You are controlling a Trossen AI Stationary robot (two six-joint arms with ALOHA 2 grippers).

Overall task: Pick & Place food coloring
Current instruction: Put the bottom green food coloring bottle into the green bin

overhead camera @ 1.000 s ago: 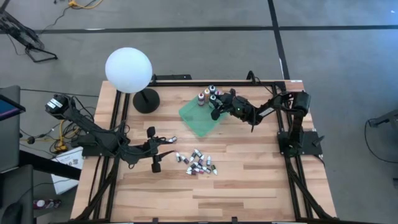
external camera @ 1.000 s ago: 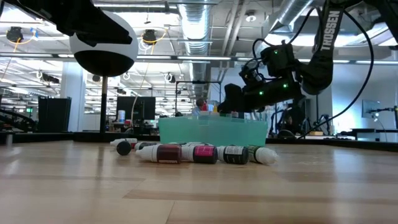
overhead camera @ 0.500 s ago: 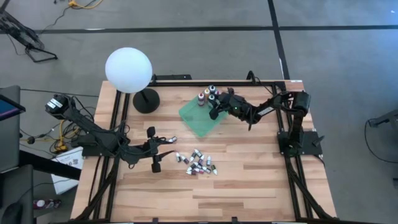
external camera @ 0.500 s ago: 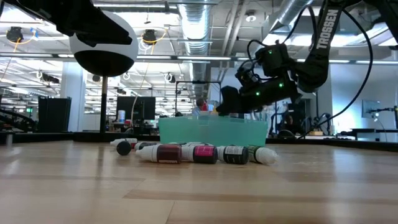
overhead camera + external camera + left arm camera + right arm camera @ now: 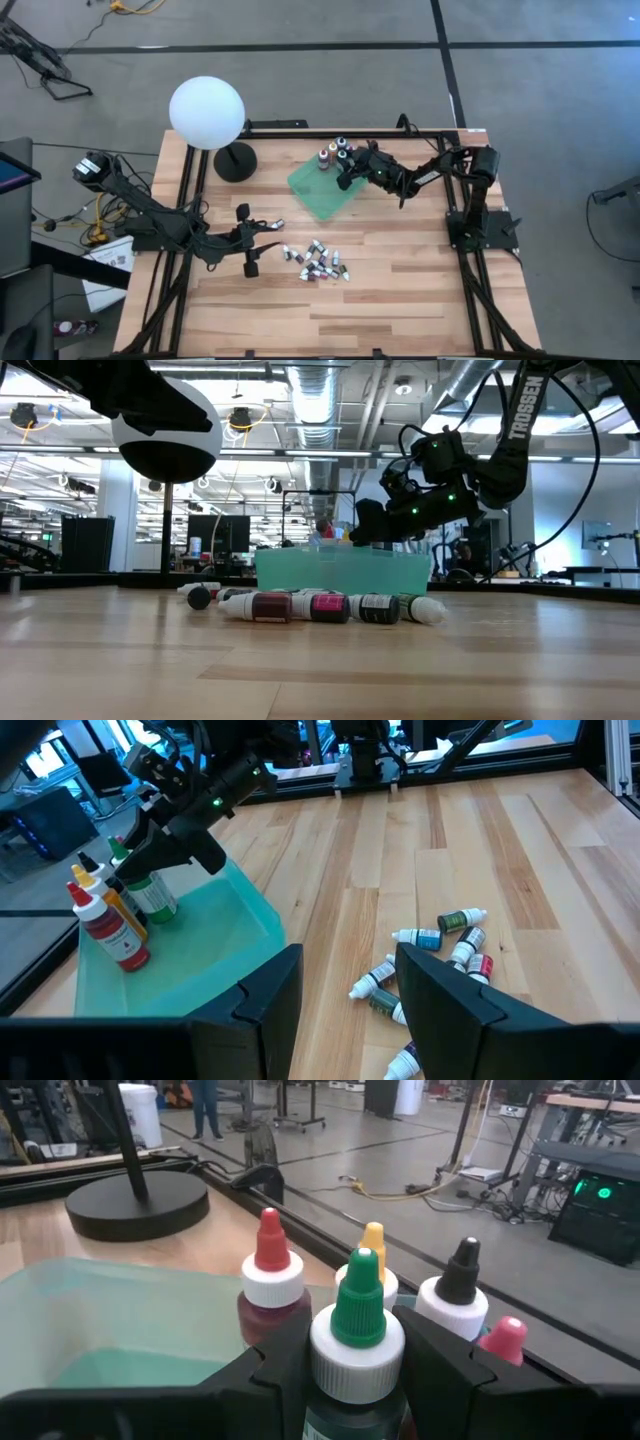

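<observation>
A shallow green tray (image 5: 318,192) lies at the table's far middle, with several food coloring bottles (image 5: 333,155) standing upright in its far corner. My right gripper (image 5: 347,176) reaches over the tray from the right and is shut on a green-capped bottle (image 5: 357,1330) next to them. Several more bottles (image 5: 320,264) lie on their sides in a loose pile on the wood nearer the front edge. My left gripper (image 5: 252,240) hovers open to the left of that pile, with nothing between its fingers (image 5: 265,1000). My right gripper pinches the green-capped bottle at its white collar and shoulder (image 5: 358,1348), just under the cap, one finger (image 5: 285,1365) on each side. The fingers come nearly level from the table's right. The bottle stands upright over the tray's floor (image 5: 152,898); whether its base rests there I cannot tell.
A lamp with a white globe (image 5: 206,112) on a black round base (image 5: 235,162) stands at the far left, close to the tray. Black frame rails (image 5: 190,200) run along the table's left, right and far edges. Bare wood (image 5: 400,300) lies toward the front.
</observation>
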